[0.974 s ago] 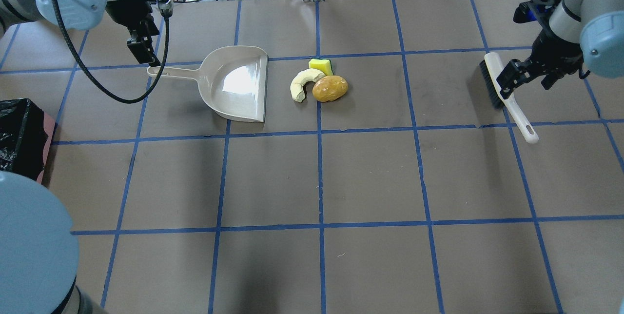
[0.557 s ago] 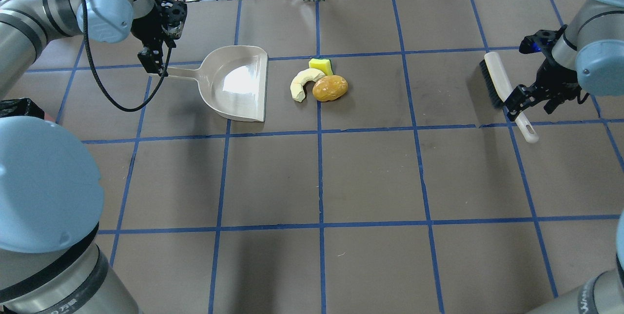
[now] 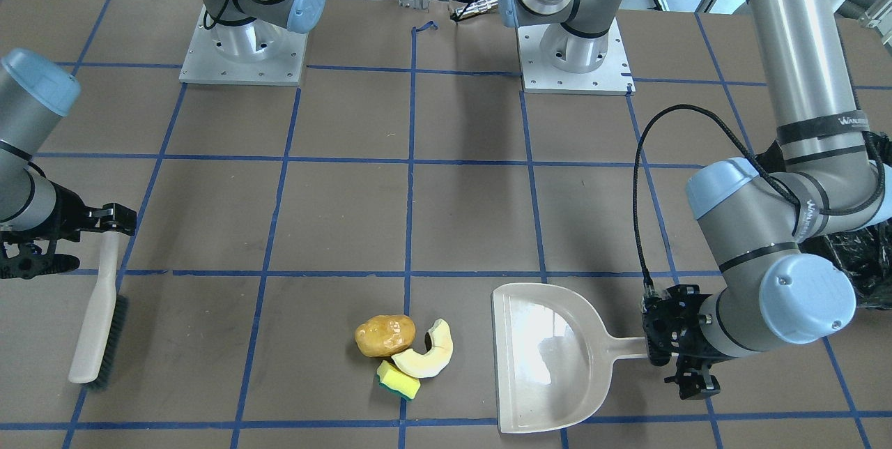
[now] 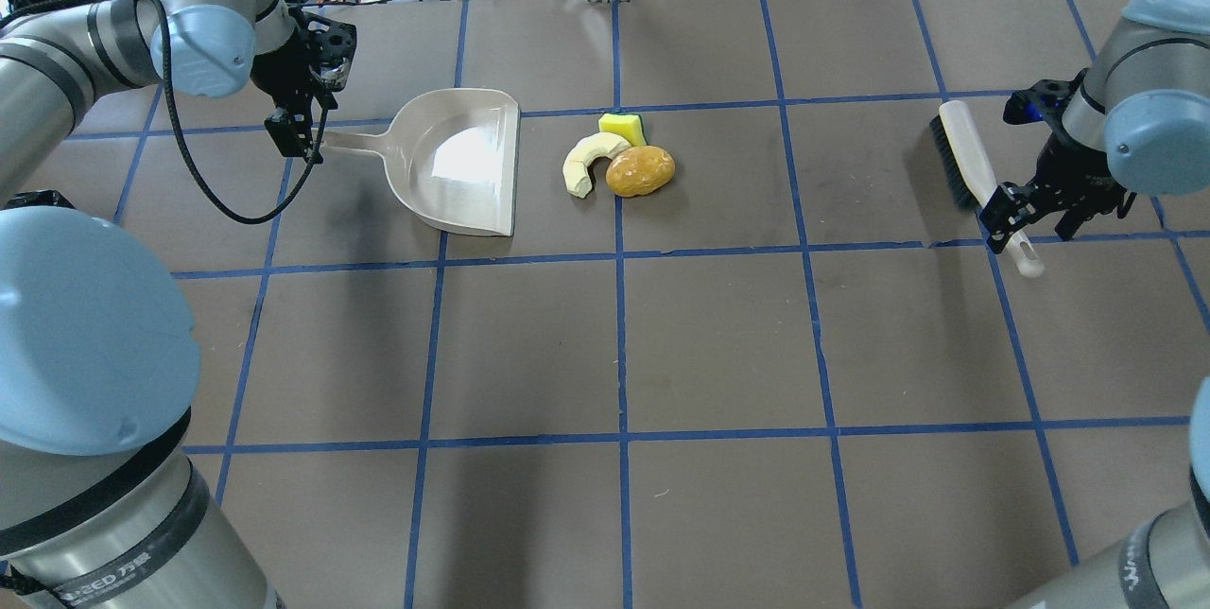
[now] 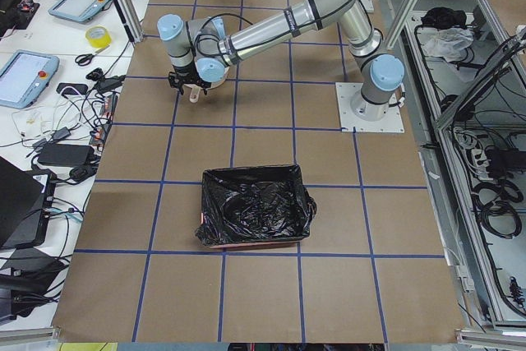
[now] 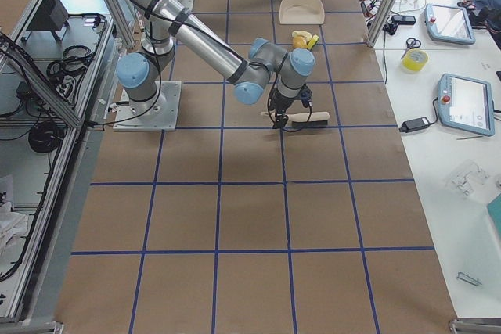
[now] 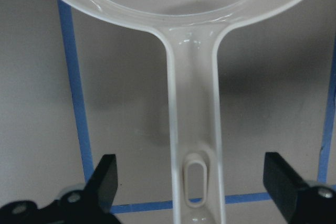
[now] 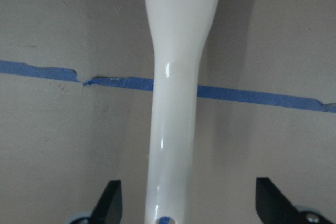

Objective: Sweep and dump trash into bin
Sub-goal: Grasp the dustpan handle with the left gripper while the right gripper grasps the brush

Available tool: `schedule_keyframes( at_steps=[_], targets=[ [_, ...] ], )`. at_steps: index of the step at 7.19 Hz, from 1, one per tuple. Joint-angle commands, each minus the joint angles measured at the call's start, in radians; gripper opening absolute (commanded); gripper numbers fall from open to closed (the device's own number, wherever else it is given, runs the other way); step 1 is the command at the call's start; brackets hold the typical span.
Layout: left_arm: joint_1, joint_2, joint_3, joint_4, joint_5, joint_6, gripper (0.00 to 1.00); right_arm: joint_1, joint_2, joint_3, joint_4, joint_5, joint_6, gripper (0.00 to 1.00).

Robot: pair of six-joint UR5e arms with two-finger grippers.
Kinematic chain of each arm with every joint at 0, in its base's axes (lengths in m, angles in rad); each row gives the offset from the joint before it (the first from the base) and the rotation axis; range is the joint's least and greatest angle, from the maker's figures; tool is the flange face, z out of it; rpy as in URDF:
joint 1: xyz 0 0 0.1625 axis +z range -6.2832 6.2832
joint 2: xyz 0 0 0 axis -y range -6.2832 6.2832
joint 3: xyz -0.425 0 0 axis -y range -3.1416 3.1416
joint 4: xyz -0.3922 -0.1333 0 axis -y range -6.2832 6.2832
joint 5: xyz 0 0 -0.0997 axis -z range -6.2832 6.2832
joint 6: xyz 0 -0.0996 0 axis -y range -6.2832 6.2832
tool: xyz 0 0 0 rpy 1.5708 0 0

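Nothing swept yet. Left gripper [image 7: 191, 182] spread wide astride the dustpan [image 4: 454, 165] handle, right gripper [image 8: 191, 200] likewise astride the brush [image 4: 969, 155] handle — neither clamped. Trash [image 4: 619, 163] lies just off the dustpan's mouth; bin [image 5: 246, 175] stands well apart from it.

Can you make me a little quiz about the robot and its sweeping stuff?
1. True or false: the left gripper is open, with one finger on each side of the dustpan handle.
2. The right gripper straddles: A the brush handle, B the dustpan handle.
3. How many trash pieces lie on the table?
Key: 1 true; 2 A; 3 three.
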Motion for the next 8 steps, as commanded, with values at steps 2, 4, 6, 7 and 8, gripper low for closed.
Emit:
schedule_keyframes(
  at_steps=[2,4,6,7,8],
  targets=[
    [0.001,-0.008,-0.007,-0.001,-0.002,0.0,0.8,0.0,0.005,0.008,0.001,0.001,0.002,0.79],
    [-0.004,-0.008,-0.001,0.001,-0.002,-0.003,0.58,0.001,0.005,0.008,0.027,0.007,0.003,0.47],
    [-0.01,-0.008,-0.005,0.001,-0.003,-0.004,0.56,0.001,0.003,0.008,0.045,0.009,0.003,0.28],
    [-0.011,-0.008,-0.002,0.001,-0.005,-0.006,0.52,0.001,0.003,0.005,0.045,0.007,0.003,0.22],
    [-0.013,-0.005,-0.002,0.001,-0.005,-0.006,0.48,0.001,0.002,0.002,0.048,0.006,0.003,0.2]
  ],
)
